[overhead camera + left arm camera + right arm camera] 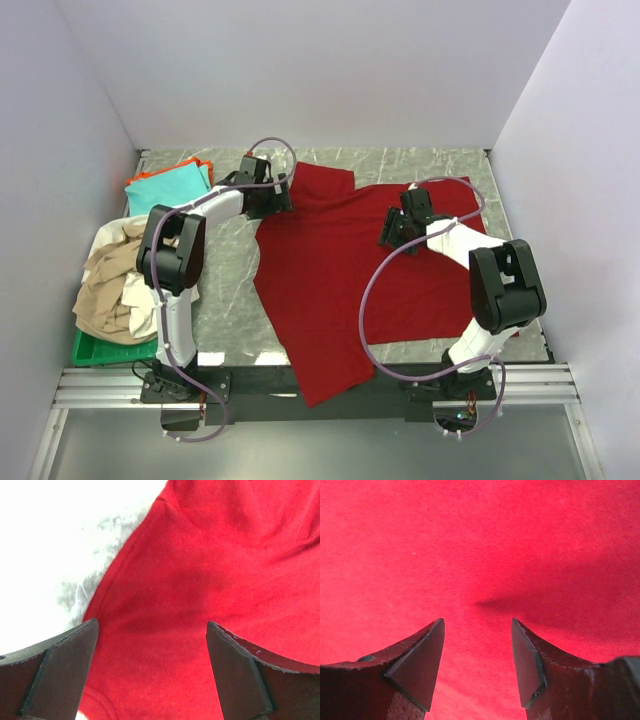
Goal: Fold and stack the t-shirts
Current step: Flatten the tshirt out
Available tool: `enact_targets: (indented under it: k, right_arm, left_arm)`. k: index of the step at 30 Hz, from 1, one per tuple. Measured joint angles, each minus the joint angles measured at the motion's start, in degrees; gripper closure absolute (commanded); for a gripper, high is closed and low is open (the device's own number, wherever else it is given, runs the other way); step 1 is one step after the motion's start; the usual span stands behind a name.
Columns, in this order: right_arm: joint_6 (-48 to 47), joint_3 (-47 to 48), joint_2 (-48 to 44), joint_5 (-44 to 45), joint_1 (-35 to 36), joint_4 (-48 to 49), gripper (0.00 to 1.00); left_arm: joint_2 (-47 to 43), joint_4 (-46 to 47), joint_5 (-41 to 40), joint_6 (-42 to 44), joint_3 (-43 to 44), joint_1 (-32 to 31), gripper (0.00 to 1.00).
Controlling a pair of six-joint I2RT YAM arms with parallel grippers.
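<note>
Both pairs of jaws stand apart with nothing between them. The left gripper [268, 196] hangs over the far left part of the dark red t-shirt [335, 275], by what looks like a sleeve. Its wrist view shows the shirt's hem curving between the fingers, with bare marbled table [225, 295] on one side. The right gripper [396, 232] hovers over the shirt's far middle, and its wrist view shows only flat red cloth and a shadow. Whether either set of fingertips touches the fabric cannot be told from these views.

The shirt lies spread between the arms, its near end drooping over the table's front edge. The teal and orange shirts [168, 186] sit folded in the far left corner. A beige and white heap [112, 285] lies over the green tray [95, 350] on the left.

The step in hand appears to be taking hold of the red shirt for a first fold. To do it well, the left jaws should straddle the hem and close on the edge itself, not on open cloth. The right gripper would likely do better nearer an edge or sleeve, since a pinch in mid-panel tends to bunch the fabric. Both arms should lift evenly so that the fold line stays straight, and the overhanging near end needs drawing back onto the table.
</note>
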Motion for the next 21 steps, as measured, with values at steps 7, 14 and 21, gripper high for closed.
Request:
enact_targets:
  k: [7, 14, 21]
  right_arm:
    - [0.2, 0.6, -0.4, 0.0, 1.1, -0.5, 0.37]
    - [0.2, 0.8, -0.5, 0.0, 1.9, -1.0, 0.37]
    - [0.1, 3.1, 2.0, 0.0, 4.1, -1.5, 0.37]
  left_arm:
    - [-6.6, -1.7, -4.1, 0.5, -4.2, -4.3, 0.05]
    - [-11.2, -0.4, -1.9, 0.1, -12.7, -7.7, 0.05]
    - [-9.1, -0.7, -0.8, 1.0, -13.9, -7.1, 0.04]
